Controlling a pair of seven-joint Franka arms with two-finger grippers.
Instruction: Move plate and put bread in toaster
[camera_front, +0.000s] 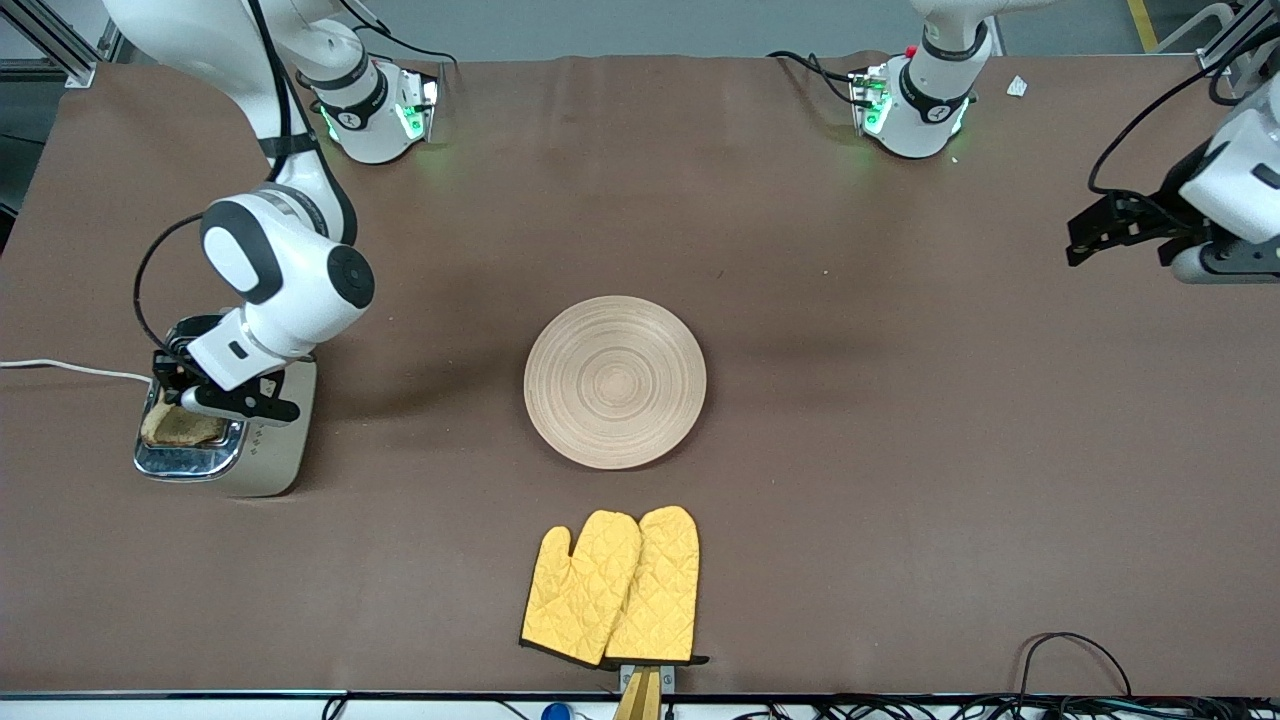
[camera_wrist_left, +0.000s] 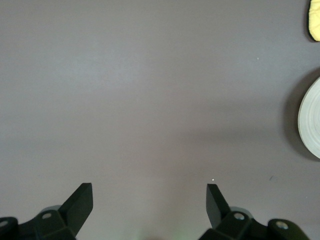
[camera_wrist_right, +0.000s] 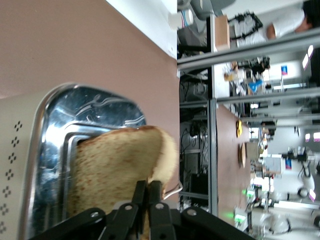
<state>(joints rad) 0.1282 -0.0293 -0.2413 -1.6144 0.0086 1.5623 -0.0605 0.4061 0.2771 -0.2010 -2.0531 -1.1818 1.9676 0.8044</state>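
The cream toaster (camera_front: 272, 452) with its chrome top stands at the right arm's end of the table. The brown bread (camera_front: 181, 426) sits partway in a slot, its upper half sticking out (camera_wrist_right: 117, 165). My right gripper (camera_front: 176, 396) is right over the toaster (camera_wrist_right: 20, 150), its fingers pressed close together (camera_wrist_right: 148, 185) on the slice's crust edge. The round wooden plate (camera_front: 615, 381) lies bare at the table's middle; its rim shows in the left wrist view (camera_wrist_left: 311, 120). My left gripper (camera_front: 1088, 236) waits over the left arm's end of the table, open and holding nothing (camera_wrist_left: 150, 196).
Two yellow oven mitts (camera_front: 612, 588) lie nearer the front camera than the plate; one tip shows in the left wrist view (camera_wrist_left: 314, 20). A white cord (camera_front: 60, 368) runs from the toaster off the table's edge.
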